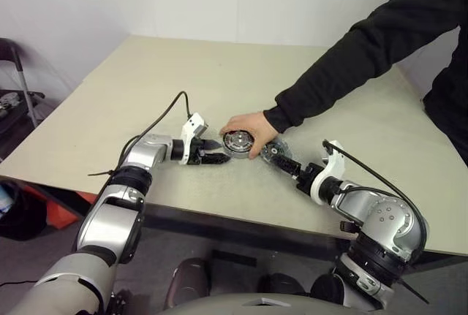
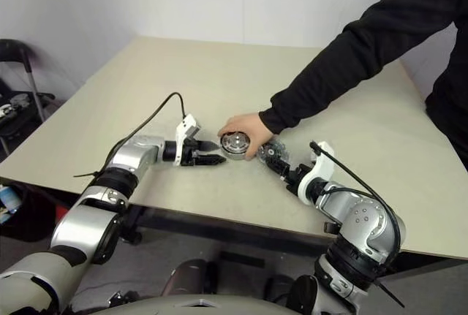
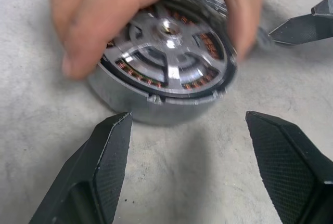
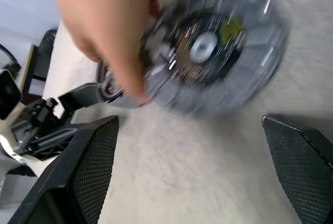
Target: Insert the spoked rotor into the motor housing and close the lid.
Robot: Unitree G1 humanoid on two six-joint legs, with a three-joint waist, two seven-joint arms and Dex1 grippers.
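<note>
A person's hand partly hides the round metal motor housing with copper coils on the beige table. A blurred grey disc, perhaps the lid, lies before the released right tool; the left tool, also released, faces the housing.

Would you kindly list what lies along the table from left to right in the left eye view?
Left gripper → round metal motor housing with copper coils, under a person's hand → grey toothed disc → right gripper.
</note>
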